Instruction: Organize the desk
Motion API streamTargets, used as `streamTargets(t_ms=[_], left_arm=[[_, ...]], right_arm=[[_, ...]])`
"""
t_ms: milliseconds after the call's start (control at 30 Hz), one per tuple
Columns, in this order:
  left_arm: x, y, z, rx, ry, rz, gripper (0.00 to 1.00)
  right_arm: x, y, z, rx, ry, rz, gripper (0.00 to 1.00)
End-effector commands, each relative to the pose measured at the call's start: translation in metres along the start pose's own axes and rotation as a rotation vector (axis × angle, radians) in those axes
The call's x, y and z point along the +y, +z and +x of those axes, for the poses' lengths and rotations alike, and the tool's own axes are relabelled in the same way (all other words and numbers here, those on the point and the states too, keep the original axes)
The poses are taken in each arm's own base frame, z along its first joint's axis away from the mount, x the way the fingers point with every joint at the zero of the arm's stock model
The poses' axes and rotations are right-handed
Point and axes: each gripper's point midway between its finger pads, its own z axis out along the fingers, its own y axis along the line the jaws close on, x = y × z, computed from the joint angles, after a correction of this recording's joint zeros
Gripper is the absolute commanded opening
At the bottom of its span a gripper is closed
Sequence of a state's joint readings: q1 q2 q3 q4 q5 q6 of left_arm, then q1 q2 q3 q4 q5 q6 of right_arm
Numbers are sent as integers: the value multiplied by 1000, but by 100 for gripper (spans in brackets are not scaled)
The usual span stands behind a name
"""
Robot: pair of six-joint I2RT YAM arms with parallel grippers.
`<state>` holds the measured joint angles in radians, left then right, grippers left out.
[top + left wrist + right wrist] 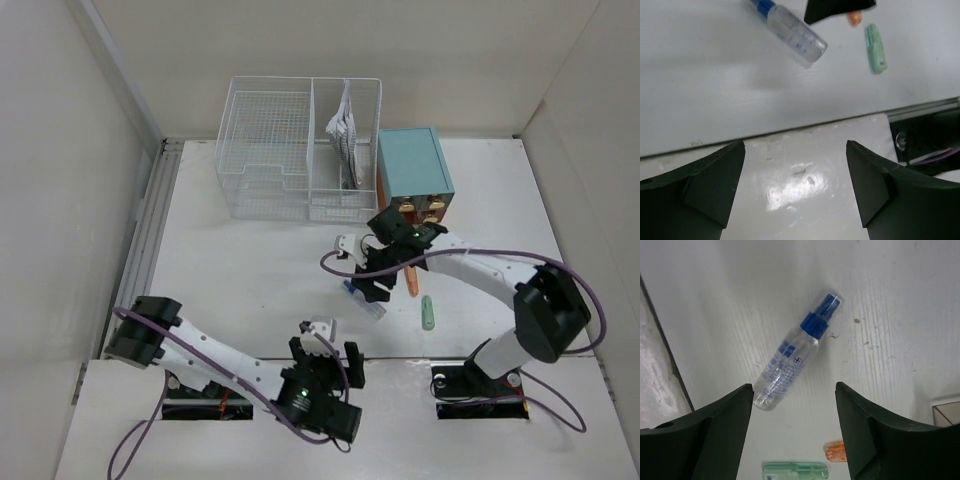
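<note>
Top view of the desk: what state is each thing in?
left tool, open, empty
right tool, open, over the spray bottle
spray bottle, lying on its side
green marker, lying flat
orange marker, lying, partly under right tool
wire basket, upright, papers in right compartment

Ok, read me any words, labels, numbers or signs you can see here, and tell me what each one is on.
On the bottle: blue print on the clear side, too small and blurred to read; only a circled cross sign can be made out.
On the green case: no text visible.
On the teal box: no text visible.
</note>
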<state>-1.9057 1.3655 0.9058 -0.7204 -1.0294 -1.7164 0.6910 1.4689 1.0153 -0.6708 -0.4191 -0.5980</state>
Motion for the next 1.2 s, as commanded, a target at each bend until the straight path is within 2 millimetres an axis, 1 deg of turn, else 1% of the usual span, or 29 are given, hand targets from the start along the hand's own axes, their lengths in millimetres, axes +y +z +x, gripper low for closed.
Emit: streamTargets(t_ms=[0,33,67,100,133,200,267,333,467,500,533,567,600,633,700,733,767,867,900,933,967,1000,1033,1067,1100,1167], left_arm=[[24,-14,-14,-72,104,-110,80],[18,-16,-11,-61,112,-112,80],[20,-13,-5,-58,135,-127,80],[19,-16,0,-54,139,-116,80],[23,-15,2,-49,119,-126,80],[29,-17,11,-39,122,-126,81],[35,-19,13,-34,67,-123,81],[36,-24,10,-24,25,-100,81],[36,-27,4,-30,-4,-70,81],[36,-27,4,-30,-4,-70,81],[35,-27,3,-37,-4,-64,81],[36,-27,3,-37,5,-64,81],[32,-28,1,-42,-2,-55,81],[32,-28,1,-41,7,-55,81],[30,-29,0,-39,8,-52,81],[30,-29,0,-39,8,-52,81],[30,-29,0,-39,17,-52,81],[29,-29,-1,-46,17,-47,81],[28,-31,-1,-40,13,-36,81],[27,-31,-3,-48,14,-29,81],[27,-31,-3,-49,14,-29,81],[26,-32,-4,-46,5,-26,81],[25,-31,-6,-56,6,-19,81],[24,-31,-7,-64,-3,-13,81],[24,-31,-8,-64,-3,-13,81],[25,-30,-9,-76,-6,-8,81]], right_arm=[[-26,8,-19,14,61,90,72],[-26,11,-17,29,79,82,74],[-22,17,-15,44,86,68,74],[-25,19,-17,45,86,67,74],[-24,25,-12,65,112,57,74],[-25,30,-14,70,122,60,75],[-24,37,-8,92,141,49,77],[-23,40,-10,99,143,52,77],[-20,50,-2,146,154,57,77],[-17,53,-5,151,127,69,75],[-19,53,-4,157,135,83,72],[-17,56,-6,165,131,88,72],[-21,57,-1,186,132,109,70],[-20,59,-4,184,129,120,67],[-20,64,2,213,134,127,58],[-23,63,3,221,133,145,55],[-18,67,8,245,130,130,46],[-23,68,9,258,128,152,31],[-23,68,9,258,128,152,19],[-23,68,9,258,128,152,17],[-23,60,6,240,122,171,13],[-25,56,-2,211,114,183,6],[-26,50,-8,189,98,192,6],[-33,34,-21,130,82,224,6],[-39,23,-24,104,94,247,6],[-55,-1,-46,22,59,303,5]])
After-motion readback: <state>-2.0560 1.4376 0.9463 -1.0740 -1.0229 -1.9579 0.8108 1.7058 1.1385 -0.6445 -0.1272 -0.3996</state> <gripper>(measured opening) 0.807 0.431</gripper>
